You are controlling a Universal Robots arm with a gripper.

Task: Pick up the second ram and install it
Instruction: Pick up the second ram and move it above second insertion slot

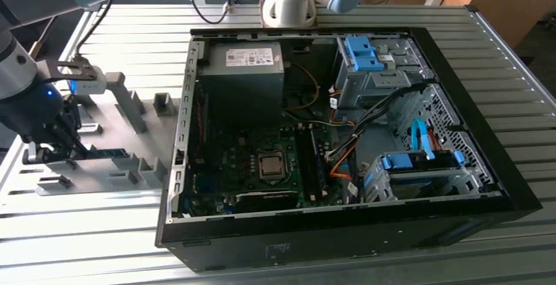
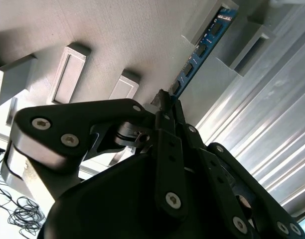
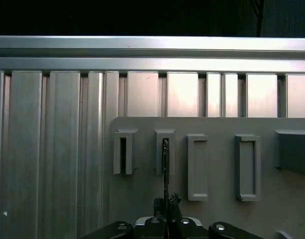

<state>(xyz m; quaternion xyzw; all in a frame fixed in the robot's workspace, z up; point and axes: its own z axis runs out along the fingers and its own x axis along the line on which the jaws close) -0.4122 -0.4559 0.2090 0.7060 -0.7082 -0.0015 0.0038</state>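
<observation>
Your gripper point(image 2: 166, 102) is clamping right now on the second ram point(image 2: 200, 50). In the second wrist view you're seeing the dark fingers point(image 2: 168, 139) pressing together on the near end of that blue-green stick, with its row of black chips running away from the tips. The stick is standing on its long edge above the gray fixture plate point(image 2: 117, 40). Its far end is reaching one of the raised slotted holders point(image 3: 165, 145), the second in a row of them. In the first wrist view you're looking at the stick edge-on, a thin dark line running from the fingertips straight to that holder. Whether the far end is resting in the slot or sitting just clear of it, you can't quite tell from these angles.

In the exterior view, the arm is hanging low over the plate at the exterior view's left, and a strip of the teal stick is showing just beside the fingers. The open computer case point(image 1: 347, 239) is lying on its side on the ribbed aluminium table point(image 1: 87, 233), just beside the plate on the exterior view's right. Its motherboard is facing up and the processor socket point(image 1: 271, 165) is showing, well apart from the stick you're holding.
</observation>
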